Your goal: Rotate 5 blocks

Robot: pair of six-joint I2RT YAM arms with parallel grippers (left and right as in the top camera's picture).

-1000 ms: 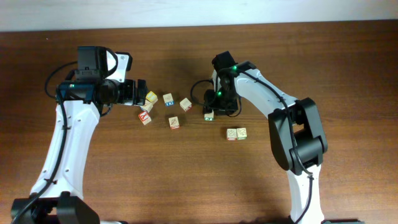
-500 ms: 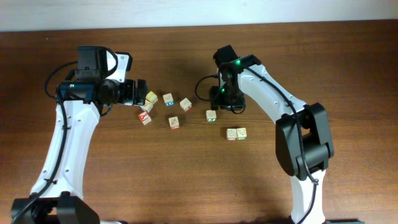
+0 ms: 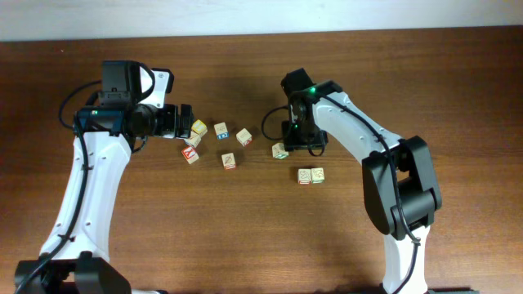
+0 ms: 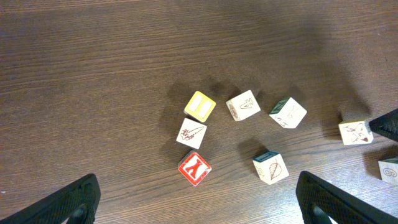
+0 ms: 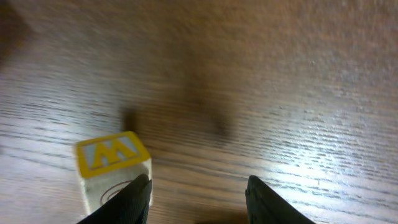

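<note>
- Since half a second earlier, the right gripper [image 5: 198, 198] had come down again beside the M block [image 5: 115, 163], which had barely shifted on the counter [image 3: 245, 229].
- Its fingers stood apart over bare wood, gripping nothing. The block sat upright just outside one finger, a yellow-orange "M" on its side.
- The left gripper [image 3: 185, 122] was spread wide and held nothing, above the left cluster.
- Legible there: a bold "Y" on the red Y cube [image 4: 194, 168] and a line drawing on the white-faced block [image 4: 242, 104], with the yellow-faced cube [image 4: 199, 106] just beside it.
- A pair of blocks [image 3: 310, 175] sat touching, near the right gripper.
</note>
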